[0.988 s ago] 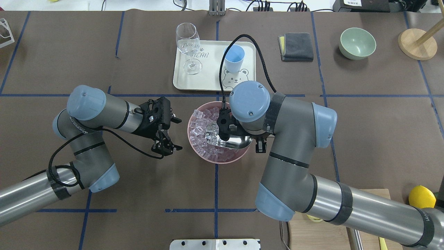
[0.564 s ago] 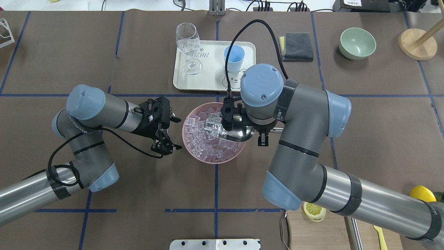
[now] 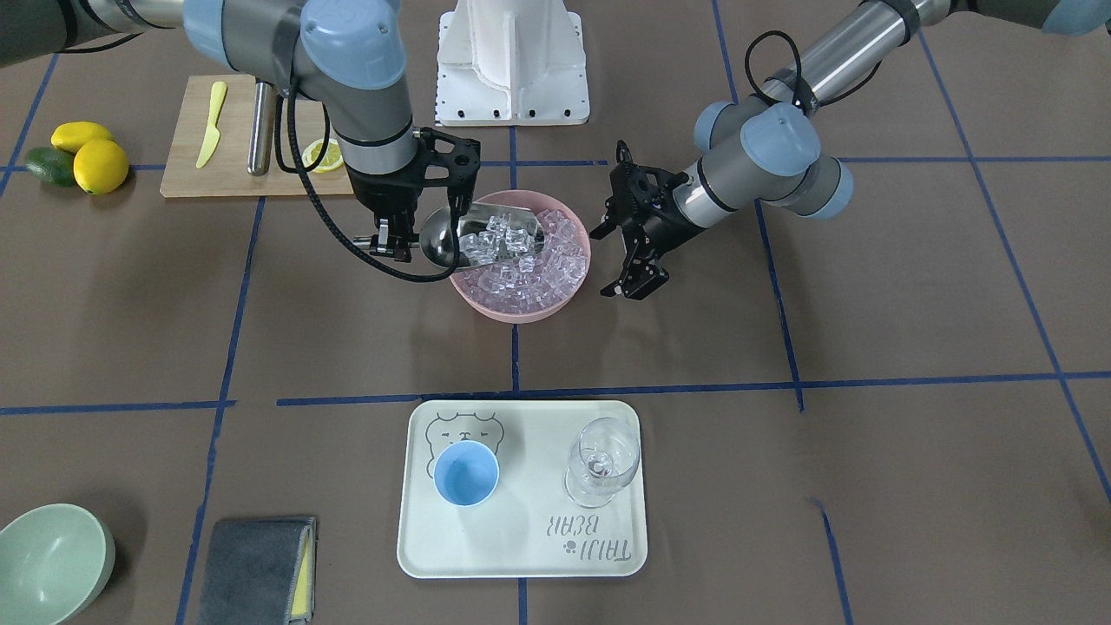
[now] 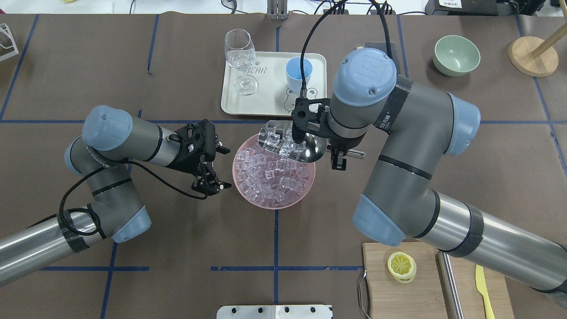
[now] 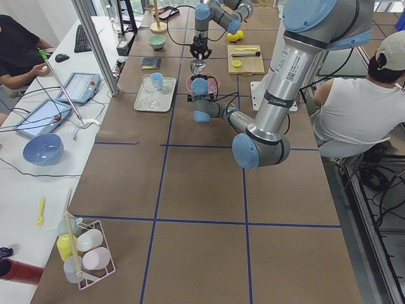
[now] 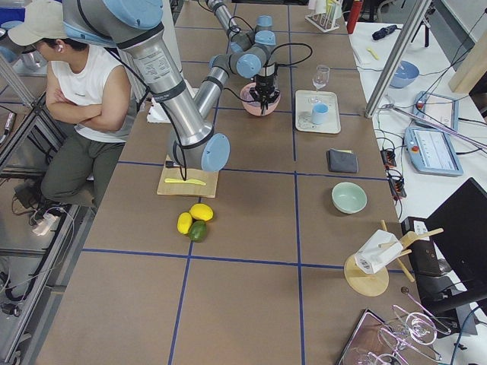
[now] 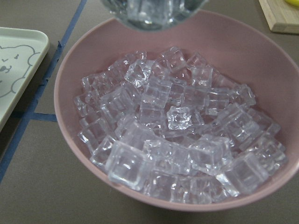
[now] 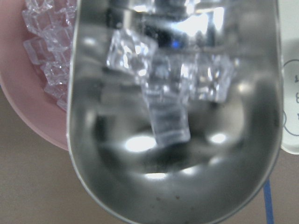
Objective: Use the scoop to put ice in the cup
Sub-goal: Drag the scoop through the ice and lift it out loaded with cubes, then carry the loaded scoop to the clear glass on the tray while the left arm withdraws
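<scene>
My right gripper (image 4: 337, 156) is shut on the rod handle of the steel scoop (image 4: 290, 141). The scoop holds several ice cubes (image 8: 168, 93) and hangs over the far rim of the pink bowl (image 4: 248, 195), which is full of ice (image 4: 270, 175). In the front view the loaded scoop (image 3: 473, 239) sits above the bowl's ice (image 3: 529, 269). The light-blue cup (image 4: 298, 73) stands upright and empty on the white tray (image 4: 266, 104), beyond the bowl. My left gripper (image 4: 228, 168) is open and empty, just left of the bowl; its camera looks into the ice (image 7: 173, 140).
A clear wine glass (image 4: 241, 62) stands on the tray left of the cup. A grey cloth (image 3: 260, 569) and a pale-green bowl (image 4: 456, 55) lie far right. A cutting board (image 4: 412, 283) with a lemon half, a knife and a steel cylinder lies near right.
My right arm has lifted the scoop with ice out of the bowl's middle and carried it toward the far rim and the tray. The bowl slid slightly left. The left gripper has barely moved.
</scene>
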Robot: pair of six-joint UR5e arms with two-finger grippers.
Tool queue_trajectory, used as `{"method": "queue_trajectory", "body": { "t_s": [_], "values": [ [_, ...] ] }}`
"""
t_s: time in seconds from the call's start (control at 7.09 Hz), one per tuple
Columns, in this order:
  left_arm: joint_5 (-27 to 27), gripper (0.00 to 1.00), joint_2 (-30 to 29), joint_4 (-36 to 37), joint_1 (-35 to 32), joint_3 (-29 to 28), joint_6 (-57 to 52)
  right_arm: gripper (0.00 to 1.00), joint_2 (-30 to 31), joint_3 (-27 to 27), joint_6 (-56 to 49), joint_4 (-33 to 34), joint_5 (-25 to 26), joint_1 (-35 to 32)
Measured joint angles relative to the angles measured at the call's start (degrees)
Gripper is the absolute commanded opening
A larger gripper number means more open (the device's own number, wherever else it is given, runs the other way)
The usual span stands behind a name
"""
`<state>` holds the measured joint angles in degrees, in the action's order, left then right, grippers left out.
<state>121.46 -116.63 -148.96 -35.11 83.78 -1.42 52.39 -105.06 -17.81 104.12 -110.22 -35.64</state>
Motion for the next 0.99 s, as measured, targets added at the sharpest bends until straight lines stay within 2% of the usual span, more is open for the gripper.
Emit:
{"method": "queue_trajectory", "body": {
  "t_s": [0.42, 0.71, 0.99],
  "values": [
    [0.3, 0.99, 2.7, 0.5, -2.8, 2.7, 0.0, 0.00, 0.0, -1.2, 6.9, 0.8, -1.0, -2.6],
    [-0.1, 1.00, 4.1, 0.8, -6.1, 3.9, 2.5, 0.00, -0.6, -1.4, 10.7, 7.8, -4.2, -8.0],
    [-0.2, 1.00, 6.1, 0.9, -11.4, 5.5, 8.6, 0.00, -0.8, -0.9, 11.2, 15.4, -5.3, -11.7]
  ]
}}
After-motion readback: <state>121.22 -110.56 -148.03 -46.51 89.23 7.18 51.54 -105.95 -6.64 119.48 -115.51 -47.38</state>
